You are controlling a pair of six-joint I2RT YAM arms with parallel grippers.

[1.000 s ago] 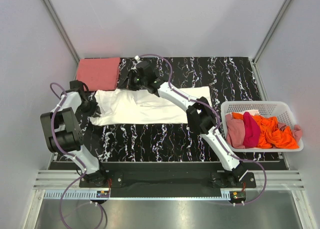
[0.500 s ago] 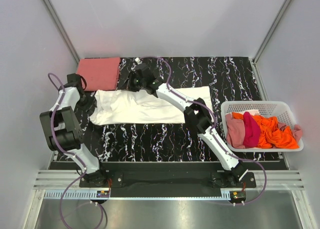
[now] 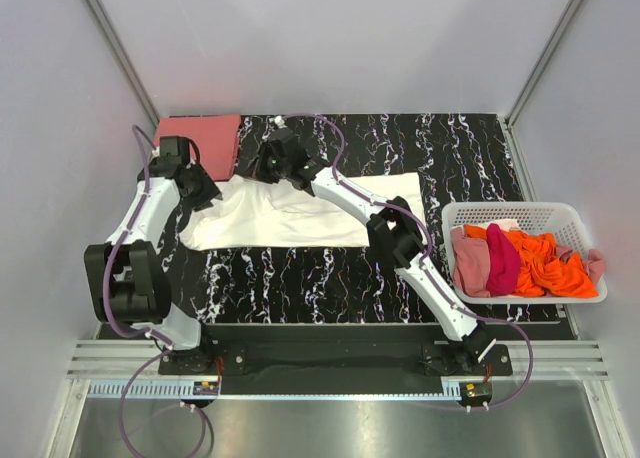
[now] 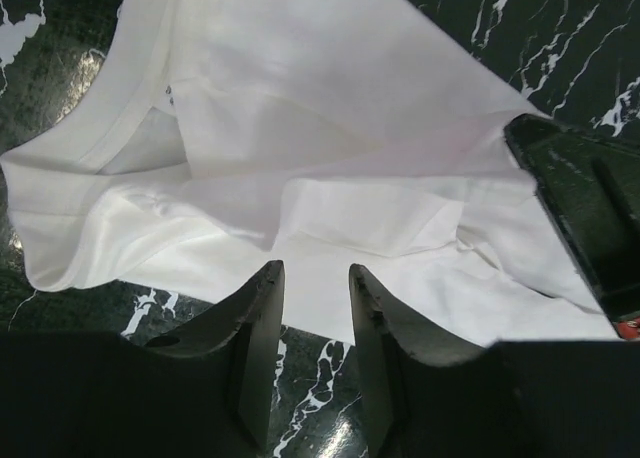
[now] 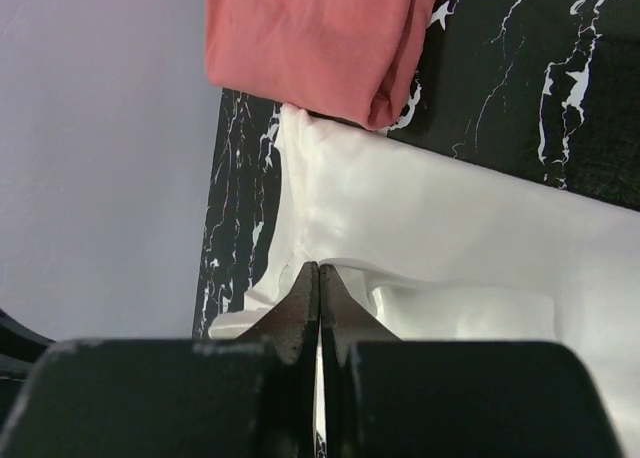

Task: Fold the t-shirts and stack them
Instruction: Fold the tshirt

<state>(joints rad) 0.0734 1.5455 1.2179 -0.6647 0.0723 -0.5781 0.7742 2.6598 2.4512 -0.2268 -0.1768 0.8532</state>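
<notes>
**Folding the cream-white shirt: left end still rumpled**

Lying flat across the counter (image 3: pixel 450 158) from about 9 o'clock to the centre, the cream-white t-shirt (image 3: pixel 250 223) is the one in work. A salmon-pink t-shirt (image 3: pixel 197 143) sits already folded at 10 o'clock, and the other t-shirts (image 3: pixel 520 263) wait in the basket (image 3: pixel 520 213) at 3 o'clock. So the task looks to be in its early part.

The left hand (image 4: pixel 315 278) hovers over the shirt's rumpled collar end. Its fingers are parted and hold nothing. The right hand (image 5: pixel 318 270) is closed tight, tips above the shirt's far edge at 11 o'clock. Whether cloth is pinched between them I cannot tell.

The next move likely calls for the left hand to take a fresh hold on the bunched layers and smooth or fold them across without dragging the body.

Compared with a second ago, the left arm has swung from 9 o'clock up toward 10, and the shirt's left end lies as before, partly hidden by the hand.
</notes>
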